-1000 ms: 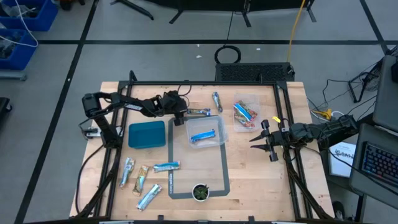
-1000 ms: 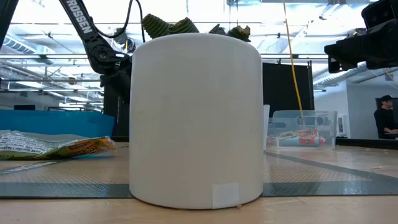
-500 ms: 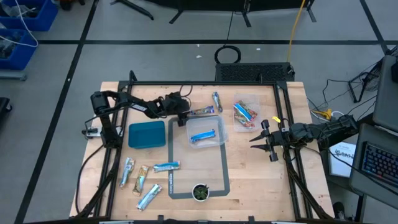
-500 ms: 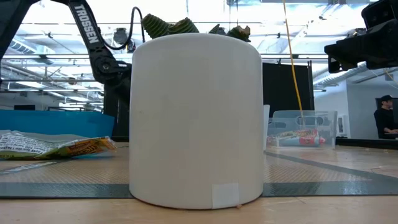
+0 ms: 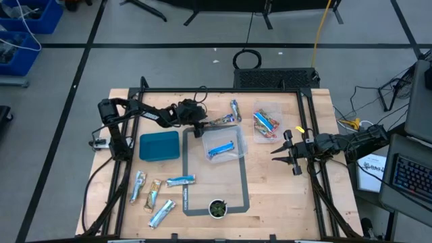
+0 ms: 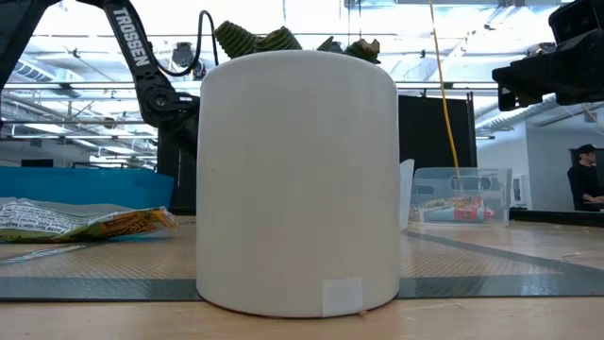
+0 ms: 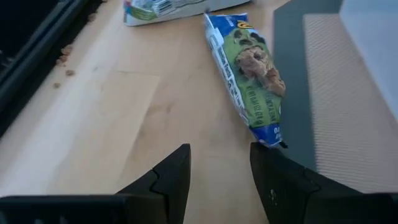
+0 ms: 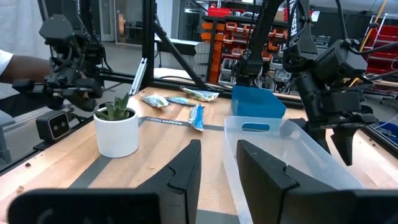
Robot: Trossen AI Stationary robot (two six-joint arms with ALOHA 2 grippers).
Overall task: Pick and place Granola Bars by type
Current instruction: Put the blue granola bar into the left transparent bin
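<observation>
One blue-and-green crinkly wrapped granola bar (image 7: 249,74) lay just ahead of the left claw (image 7: 219,180), fingers apart; light, slippery, best pinched mid-length

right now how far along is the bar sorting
Partly done. One blue bar lies in the middle clear bin, and several orange-red bars sit in the bin beside it. In hand: the left hand, open and empty, hovers by a bar on the table next to the middle bin. The right hand waits, empty. Left: one bar at the far edge and four near the plant.
</observation>
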